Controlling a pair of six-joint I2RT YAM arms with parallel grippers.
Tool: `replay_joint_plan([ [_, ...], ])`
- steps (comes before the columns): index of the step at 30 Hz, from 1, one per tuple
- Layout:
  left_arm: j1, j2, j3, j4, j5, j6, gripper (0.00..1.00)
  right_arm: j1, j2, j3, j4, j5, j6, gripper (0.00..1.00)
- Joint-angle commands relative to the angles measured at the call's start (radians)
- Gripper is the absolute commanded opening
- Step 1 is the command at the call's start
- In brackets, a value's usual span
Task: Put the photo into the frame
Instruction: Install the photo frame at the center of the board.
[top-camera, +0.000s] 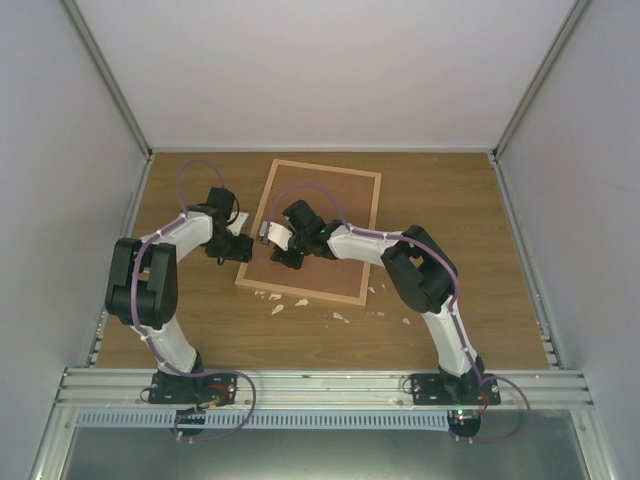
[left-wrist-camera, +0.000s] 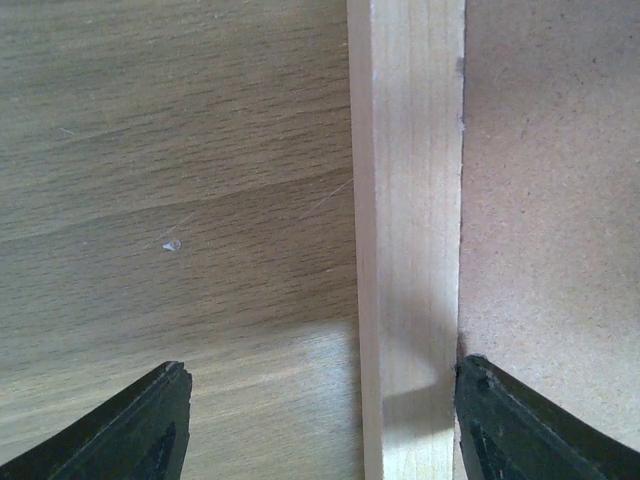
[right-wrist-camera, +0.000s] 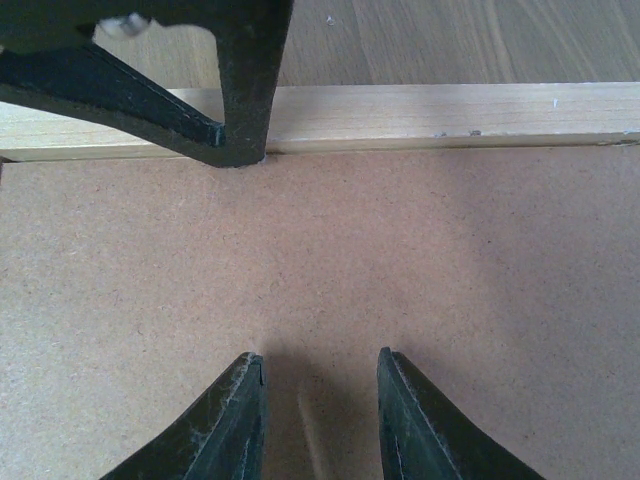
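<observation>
The frame (top-camera: 330, 168) lies mid-counter (top-camera: 450, 220), its brown backing board (top-camera: 300, 275) seated; the photo shows in no view. Our left fingers (left-wrist-camera: 110, 430) stand wide open astride the 9 o'clock rail; the right fingers (right-wrist-camera: 220, 430), slightly parted and empty, sit over the board. We should pry the board's seam gently, lifting evenly.

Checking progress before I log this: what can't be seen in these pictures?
- Photo: in no view; the backing board fills the frame, hiding anything beneath.
- Frame's middle, top view: covered by the right arm.
- White scraps, top view: too small to identify.
</observation>
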Motion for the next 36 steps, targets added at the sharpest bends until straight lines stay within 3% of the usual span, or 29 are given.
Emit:
replay_joint_plan([
  [1,-0.058,0.093,-0.054,0.037,-0.165,0.021,0.72,-0.022,0.079,-0.057,-0.104,0.118,-0.02,0.32],
  [8,-0.095,0.101,-0.069,0.045,-0.235,0.026,0.71,-0.022,0.072,-0.057,-0.105,0.117,-0.017,0.32],
  [15,-0.103,0.126,-0.08,0.056,-0.202,0.024,0.72,-0.023,0.063,-0.059,-0.105,0.117,-0.015,0.32],
  [20,-0.063,0.056,-0.014,0.045,-0.07,0.002,0.75,-0.022,0.046,-0.054,-0.109,0.114,-0.013,0.33],
  [26,0.032,-0.07,0.171,0.073,0.094,0.021,0.83,-0.022,0.01,-0.05,-0.119,0.094,-0.017,0.33],
  [36,0.059,-0.016,0.22,0.106,0.241,0.065,0.83,-0.022,-0.039,-0.113,-0.117,0.055,-0.038,0.34],
])
